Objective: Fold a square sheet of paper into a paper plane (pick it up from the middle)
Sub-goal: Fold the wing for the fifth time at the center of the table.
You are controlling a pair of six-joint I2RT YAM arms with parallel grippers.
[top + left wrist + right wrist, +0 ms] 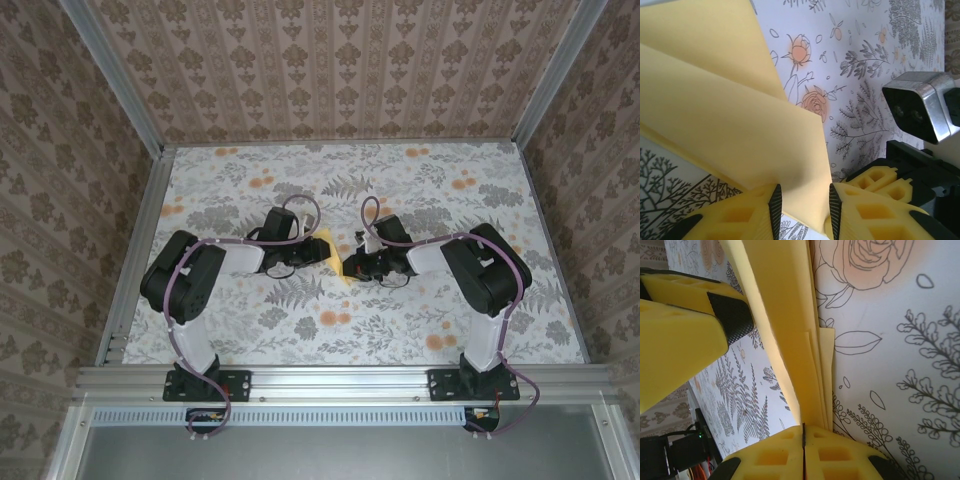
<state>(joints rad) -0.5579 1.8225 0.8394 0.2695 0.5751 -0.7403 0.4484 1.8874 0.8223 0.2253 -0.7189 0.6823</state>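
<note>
As the thin yellow-orange folded paper (730, 115) is light and floppy, its edge is pinched by the right pincer (803, 431), the left pincer (803, 200) spread.

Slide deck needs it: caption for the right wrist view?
Right end effector shut on a folded yellow paper sheet, floral cloth behind.

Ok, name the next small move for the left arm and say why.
Probably close the left gripper: its jaws stand apart with the folded yellow paper between them, while the right gripper has its jaws shut on the layered edge. A second grip would steady it.
</note>
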